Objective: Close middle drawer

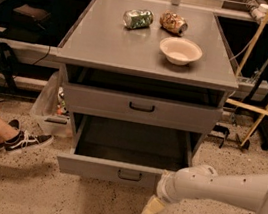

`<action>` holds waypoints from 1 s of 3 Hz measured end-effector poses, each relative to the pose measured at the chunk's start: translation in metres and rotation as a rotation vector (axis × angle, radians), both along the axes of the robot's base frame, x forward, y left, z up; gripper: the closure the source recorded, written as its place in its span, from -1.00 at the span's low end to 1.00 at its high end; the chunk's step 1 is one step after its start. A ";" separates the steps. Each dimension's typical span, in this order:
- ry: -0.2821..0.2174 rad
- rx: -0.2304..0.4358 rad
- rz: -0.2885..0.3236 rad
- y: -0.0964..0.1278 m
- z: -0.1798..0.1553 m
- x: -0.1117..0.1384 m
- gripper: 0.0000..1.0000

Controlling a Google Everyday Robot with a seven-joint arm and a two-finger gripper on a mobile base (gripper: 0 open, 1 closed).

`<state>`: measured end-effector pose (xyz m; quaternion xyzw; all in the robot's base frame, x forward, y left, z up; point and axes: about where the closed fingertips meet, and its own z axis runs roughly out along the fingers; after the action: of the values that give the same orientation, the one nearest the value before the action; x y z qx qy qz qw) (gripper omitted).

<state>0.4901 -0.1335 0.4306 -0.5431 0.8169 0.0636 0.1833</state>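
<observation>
Grey desk fills the centre. Its middle drawer stands open toward me, so the front needs a push. My jaws hang low, just near its right end. How open they are, I cannot tell.

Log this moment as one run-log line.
middle drawer: open, pulled out | end effector: below its front panel's right end | status: not closed
</observation>
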 end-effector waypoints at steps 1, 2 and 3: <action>0.001 -0.093 -0.056 -0.026 0.013 0.038 -1.00; 0.033 -0.181 -0.042 -0.019 0.017 0.078 -1.00; 0.040 -0.191 -0.035 -0.016 0.019 0.081 -1.00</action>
<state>0.5710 -0.1498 0.4495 -0.5423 0.8322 -0.0072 0.1154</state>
